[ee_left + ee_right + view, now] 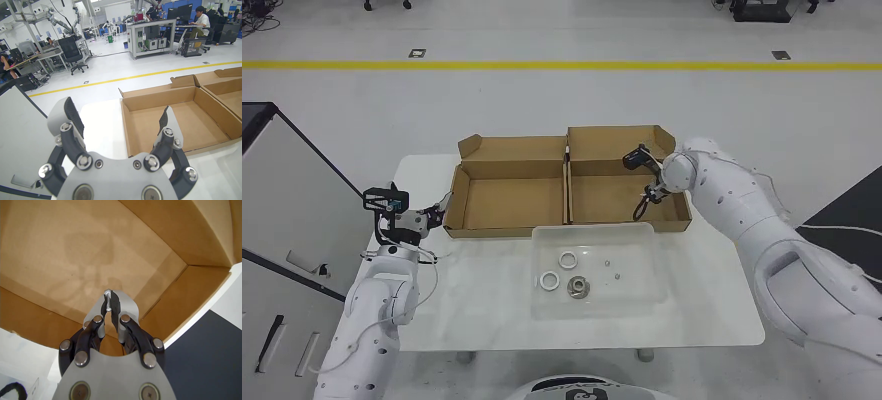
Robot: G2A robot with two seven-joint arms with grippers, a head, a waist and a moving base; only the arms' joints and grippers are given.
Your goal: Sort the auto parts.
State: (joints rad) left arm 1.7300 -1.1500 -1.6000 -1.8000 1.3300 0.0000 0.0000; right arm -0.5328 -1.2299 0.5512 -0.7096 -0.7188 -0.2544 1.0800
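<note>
The bolt (108, 302) is sitting clamped in the narrowed right end effector (110, 296), which is hanging just above the floor of the right cardboard box (602, 195). Back from that end effector, towards the robot, two white rings (568, 259), a metal hub (577, 288) and small bits are waiting in the clear tray (642, 290), so the sorting seems to be only starting. The left end effector (117, 106) is gaping wide, with the left cardboard box (507, 200) just beside it.

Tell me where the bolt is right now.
In the right wrist view, the bolt is clamped in the right end effector, over the floor of the right-hand cardboard box.
</note>
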